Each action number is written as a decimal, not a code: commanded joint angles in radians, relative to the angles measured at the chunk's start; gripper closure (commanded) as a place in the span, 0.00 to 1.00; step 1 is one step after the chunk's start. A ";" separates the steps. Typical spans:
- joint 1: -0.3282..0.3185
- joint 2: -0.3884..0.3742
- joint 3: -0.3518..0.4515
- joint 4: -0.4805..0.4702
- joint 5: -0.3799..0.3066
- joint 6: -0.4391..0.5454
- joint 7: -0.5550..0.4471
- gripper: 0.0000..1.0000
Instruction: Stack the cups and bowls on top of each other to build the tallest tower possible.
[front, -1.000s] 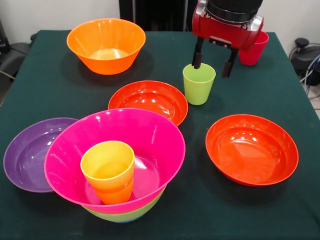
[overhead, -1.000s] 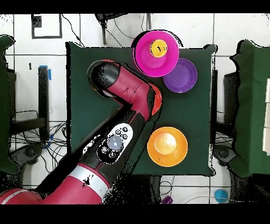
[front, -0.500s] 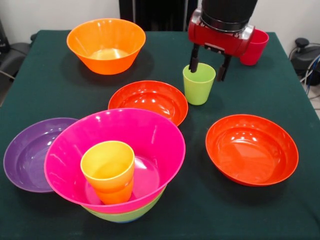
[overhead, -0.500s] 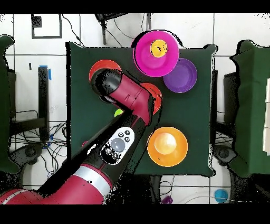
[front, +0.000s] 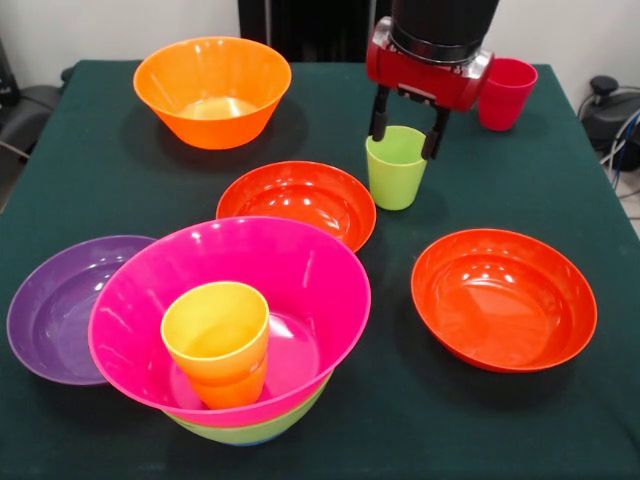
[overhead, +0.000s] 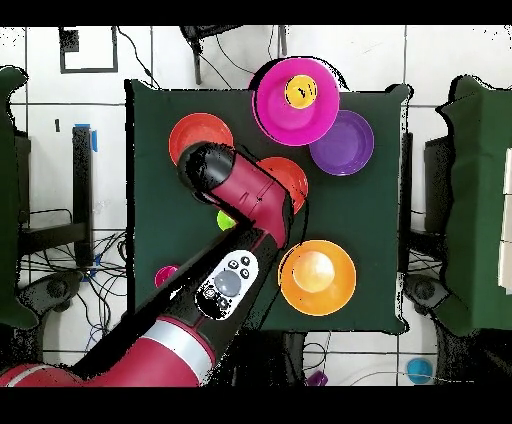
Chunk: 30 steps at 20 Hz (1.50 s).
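**Fingers straddle the green cup, not yet closed**

The lime green cup (front: 396, 166) stands upright, mouth up, long axis vertical, in the upper middle of the front frame, just beside the nearer red-orange bowl (front: 297, 201). Your end effector (front: 405, 120) hangs over it, fingers apart, one on each side of the rim. Lower it squarely so both fingers clear the rim evenly, then close gently; an off-centre squeeze could tip it. The tower (front: 232, 322), with the yellow cup (front: 217, 340) in the magenta bowl, waits at lower left of the counter (front: 90, 190).
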 joint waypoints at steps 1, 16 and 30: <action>0.015 0.007 0.170 0.070 -0.065 -0.060 0.145 0.00; 0.025 0.002 0.207 0.107 -0.050 -0.111 0.169 0.00; 0.035 0.005 0.223 0.118 -0.047 -0.129 0.191 0.00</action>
